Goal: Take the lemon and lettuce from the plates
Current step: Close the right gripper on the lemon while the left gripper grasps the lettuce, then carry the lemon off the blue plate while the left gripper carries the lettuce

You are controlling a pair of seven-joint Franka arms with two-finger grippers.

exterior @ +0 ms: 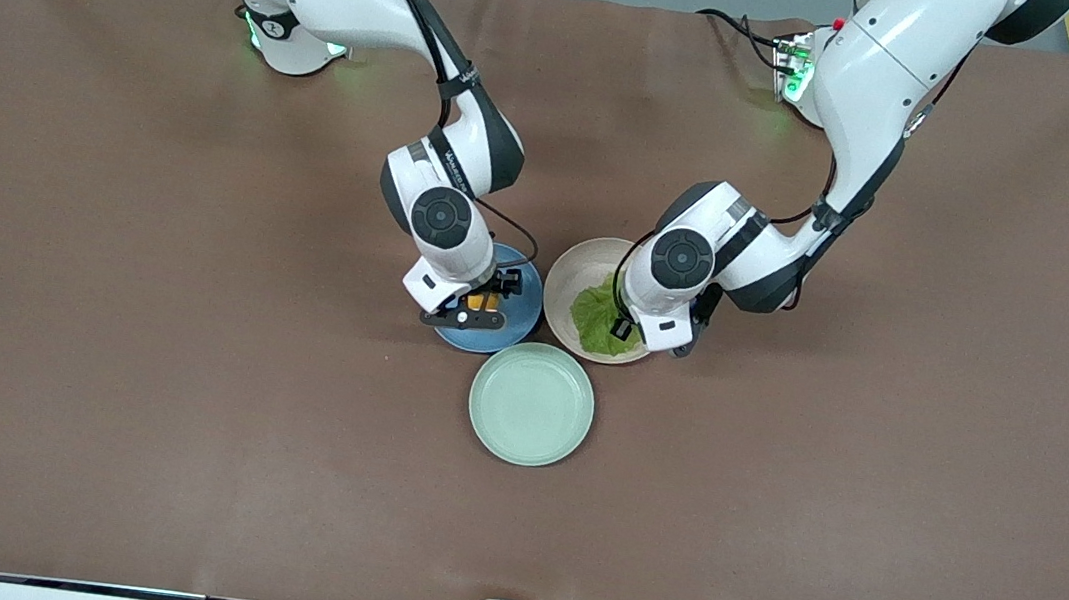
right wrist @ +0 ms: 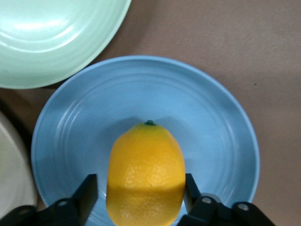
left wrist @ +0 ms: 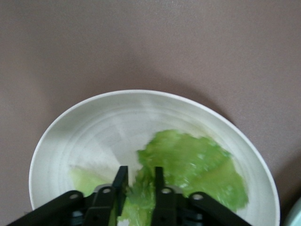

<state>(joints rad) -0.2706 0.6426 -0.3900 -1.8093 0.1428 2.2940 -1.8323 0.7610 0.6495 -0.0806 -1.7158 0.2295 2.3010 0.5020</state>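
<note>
The lemon [right wrist: 146, 174] lies on the blue plate [right wrist: 211, 127]. My right gripper [right wrist: 139, 186] is open and low over this plate with a finger on each side of the lemon. One finger touches it and the other stands a little off. In the front view the lemon [exterior: 477, 304] shows as a yellow spot under the right gripper [exterior: 478, 312] on the blue plate [exterior: 514, 323]. The lettuce [left wrist: 193, 162] lies on the beige plate [left wrist: 94, 122]. My left gripper [left wrist: 139, 178] is still closing on the leaf. In the front view the left gripper [exterior: 627, 331] sits over the lettuce [exterior: 597, 322] on the beige plate [exterior: 578, 270].
A pale mint-green plate [exterior: 531, 403] with nothing on it stands nearer to the front camera, touching close to both other plates. It also shows in the right wrist view [right wrist: 51, 37]. Bare brown table [exterior: 186, 351] lies all around the three plates.
</note>
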